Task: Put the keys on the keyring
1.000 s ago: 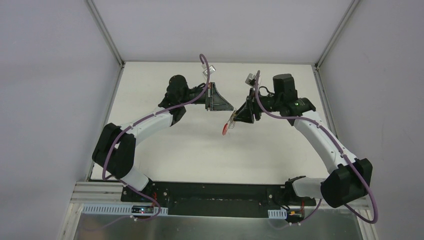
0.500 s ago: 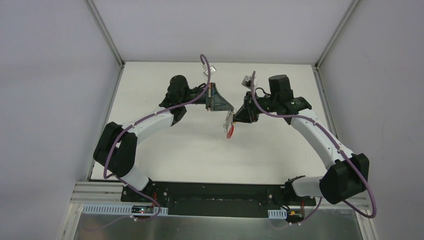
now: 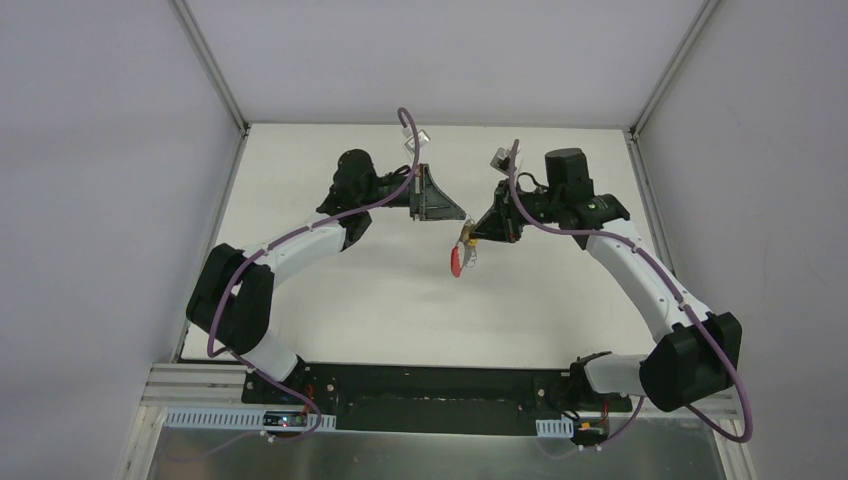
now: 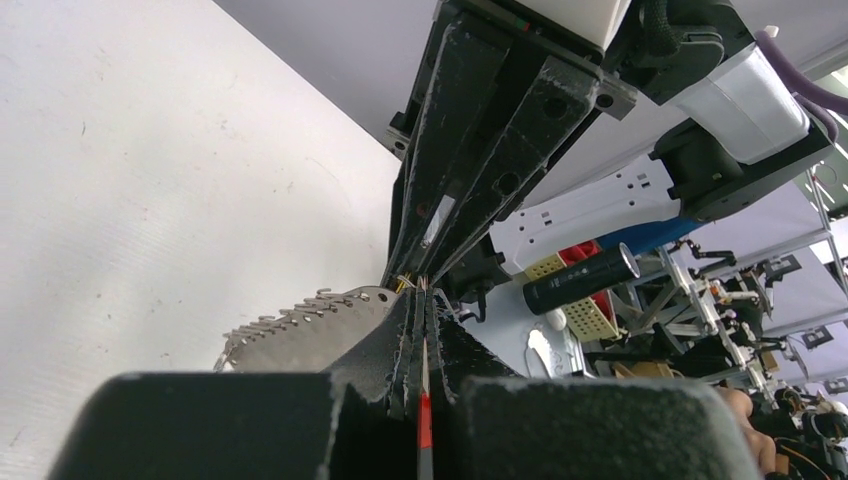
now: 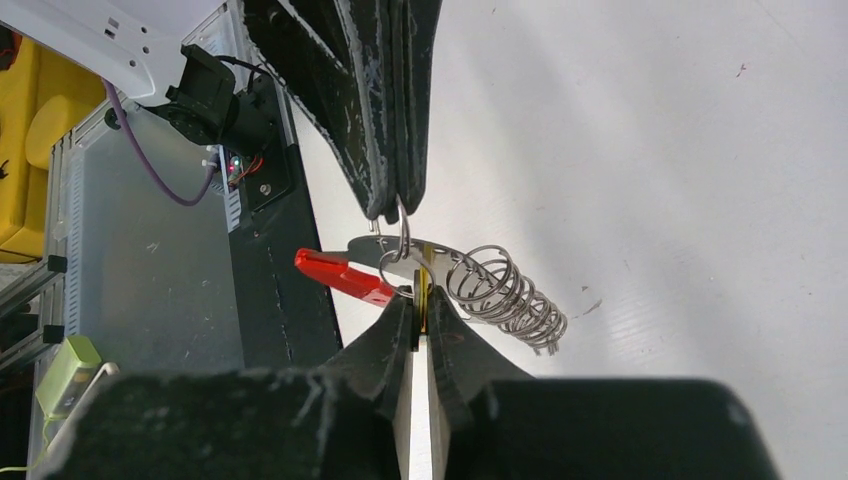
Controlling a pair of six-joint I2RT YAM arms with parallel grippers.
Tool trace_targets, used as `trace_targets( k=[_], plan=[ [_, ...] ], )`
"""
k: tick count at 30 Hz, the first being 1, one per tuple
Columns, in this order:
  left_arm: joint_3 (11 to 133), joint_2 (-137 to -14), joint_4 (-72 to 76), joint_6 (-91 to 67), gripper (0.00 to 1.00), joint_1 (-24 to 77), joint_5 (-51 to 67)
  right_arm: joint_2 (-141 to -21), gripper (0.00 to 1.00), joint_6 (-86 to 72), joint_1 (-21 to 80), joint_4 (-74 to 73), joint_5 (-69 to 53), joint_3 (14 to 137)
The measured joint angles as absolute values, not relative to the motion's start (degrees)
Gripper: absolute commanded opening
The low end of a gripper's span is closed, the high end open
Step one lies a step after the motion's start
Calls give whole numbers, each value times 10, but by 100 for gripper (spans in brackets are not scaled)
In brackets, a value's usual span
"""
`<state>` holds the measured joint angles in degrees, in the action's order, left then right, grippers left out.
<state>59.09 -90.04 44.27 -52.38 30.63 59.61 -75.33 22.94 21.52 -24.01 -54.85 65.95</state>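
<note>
The left claw (image 5: 393,208) is squeezed tight. Its tips pinch a thin wire keyring (image 5: 401,238). The right claw (image 5: 420,305) is almost fully closed too, and it nips a thin yellow-brown edge of the bunch.

The keys (image 5: 505,296) hang right there where the two claws meet, up in the air above the white table (image 3: 350,300). Their grey loop heads fan out to one side. A red piece (image 5: 343,273) sticks out the other way.

The two claws meet tip to tip over the middle of the table. The left one points right. The right one points left and a little toward the near edge. Behind each claw, the black wrist is turned in toward the middle. Each white arm bends at the elbow and runs back to its base at the near edge, the left arm on the left and the right arm on the right.
</note>
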Motion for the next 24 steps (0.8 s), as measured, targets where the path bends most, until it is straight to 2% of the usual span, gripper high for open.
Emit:
trace_targets(
  k=[14, 24],
  plan=[
    [591, -900, 377, -437, 0, 299, 599, -741, 1, 213, 206, -238, -548, 659],
    [591, -900, 333, -392, 0, 301, 609, -776, 0, 190, 212, -241, -542, 672]
  ],
)
